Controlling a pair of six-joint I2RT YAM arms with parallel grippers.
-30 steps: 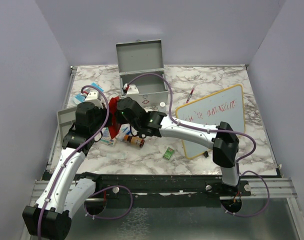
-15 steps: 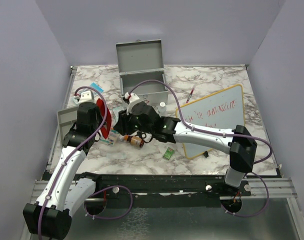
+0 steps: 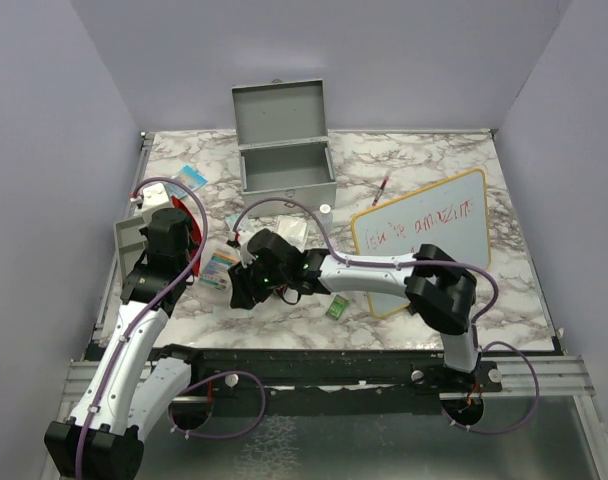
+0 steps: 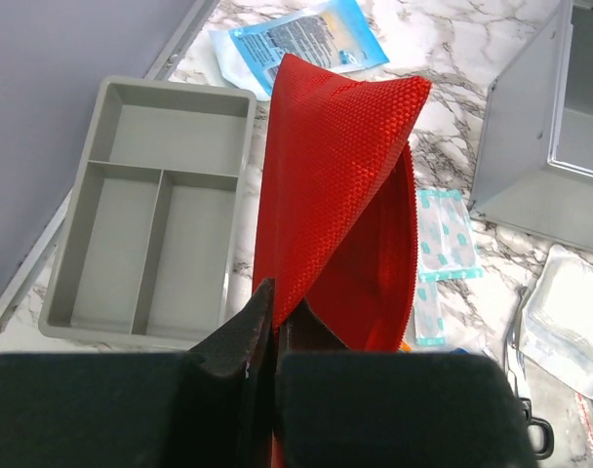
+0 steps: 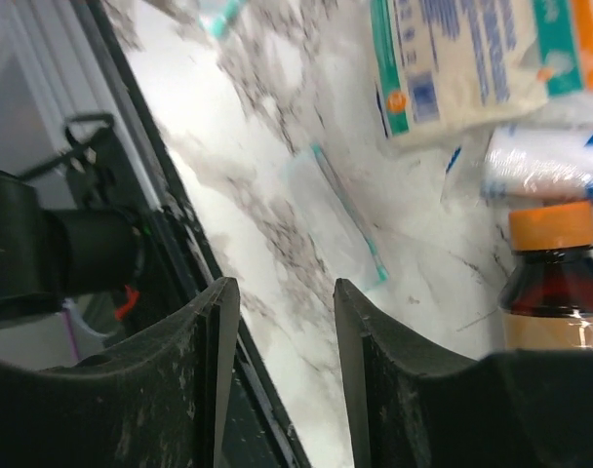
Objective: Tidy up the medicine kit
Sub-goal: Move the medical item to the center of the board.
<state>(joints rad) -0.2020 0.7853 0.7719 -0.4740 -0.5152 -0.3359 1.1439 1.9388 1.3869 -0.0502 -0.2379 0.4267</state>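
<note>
Medicine kit [image 3: 287, 170] on marble [image 3: 434, 160] (lilac walls [image 3: 384, 50]); left hand [image 4: 275, 307] pinching pouch [image 4: 326, 175], right hand [image 5: 285, 302] apart

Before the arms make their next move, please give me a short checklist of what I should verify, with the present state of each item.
1. Medicine kit lid open: ok, the lid stands upright.
2. Left gripper firm on the red pouch: ok, it is shut on the pouch's edge.
3. Right gripper free: ok, it is open with nothing between the fingers.
4. Brown bottle lined up for a grasp: not ok, it lies to one side of the fingers, not between them.
5. Pouch opening wide enough to take the bottle: cannot tell.
</note>
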